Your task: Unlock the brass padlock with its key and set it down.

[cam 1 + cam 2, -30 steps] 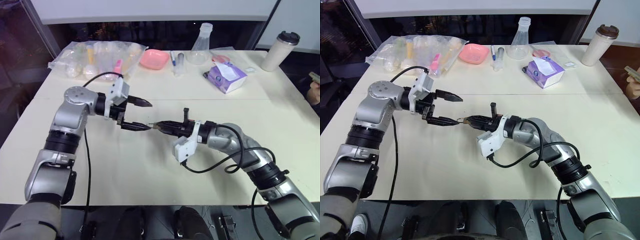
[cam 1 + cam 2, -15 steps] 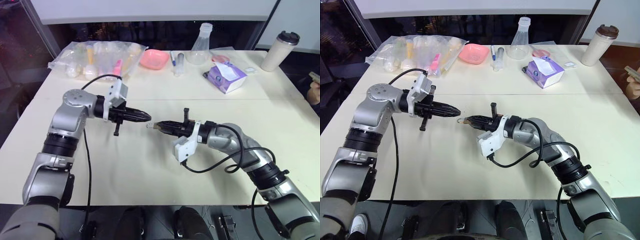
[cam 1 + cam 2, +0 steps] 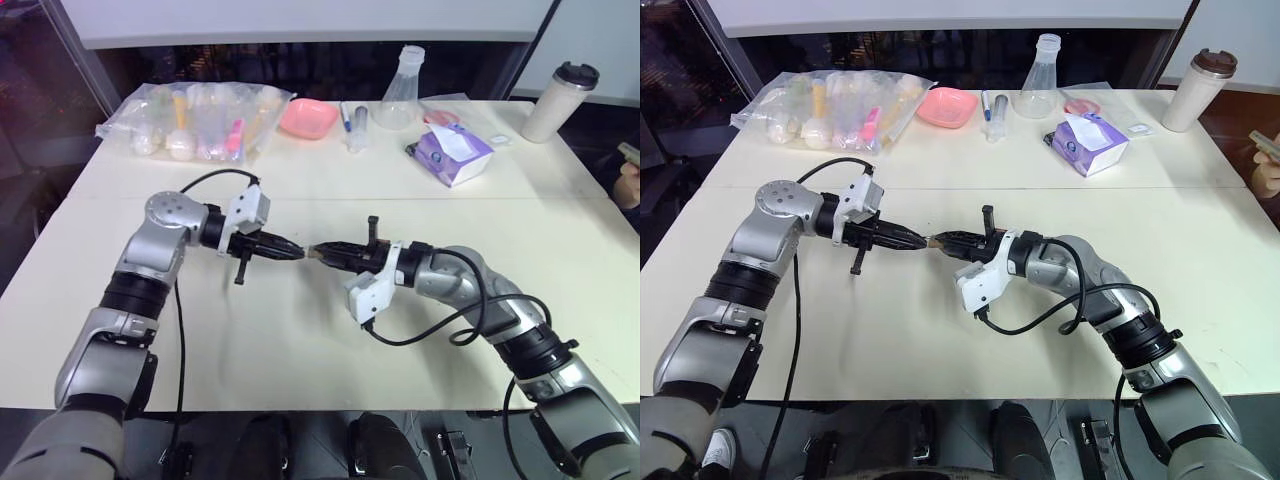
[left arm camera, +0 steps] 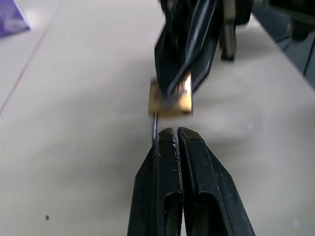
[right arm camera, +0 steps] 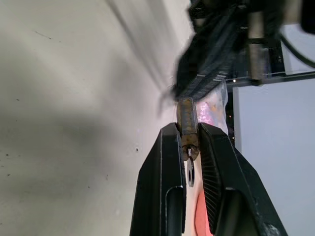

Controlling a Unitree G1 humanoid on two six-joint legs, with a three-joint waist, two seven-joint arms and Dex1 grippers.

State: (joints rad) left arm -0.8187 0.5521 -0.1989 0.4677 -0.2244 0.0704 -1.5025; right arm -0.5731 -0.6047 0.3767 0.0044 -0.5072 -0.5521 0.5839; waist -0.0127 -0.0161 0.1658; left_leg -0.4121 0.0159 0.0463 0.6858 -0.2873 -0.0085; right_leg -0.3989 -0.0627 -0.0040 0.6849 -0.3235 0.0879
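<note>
The brass padlock (image 4: 170,98) hangs above the middle of the table. My right gripper (image 3: 316,252) is shut on it, its black fingers (image 5: 170,162) squeezing the lock's body (image 5: 188,123). My left gripper (image 3: 299,251) faces it from the left, shut, with its tips (image 4: 177,132) just short of the padlock. The shackle (image 4: 153,125) shows as a thin silvery sliver coming out of the lock beside one left fingertip. I cannot tell if that finger touches the shackle.
Along the table's far edge lie a clear plastic bag of items (image 3: 195,120), a pink dish (image 3: 307,117), a glass flask (image 3: 400,88), a purple tissue pack (image 3: 453,152) and a lidded tumbler (image 3: 560,100). A person's hand (image 3: 630,185) shows at the right edge.
My left gripper has gone from wide open to shut. It has sunk a little, and its tips are just short of the padlock. The right arm and the padlock have stayed still.
</note>
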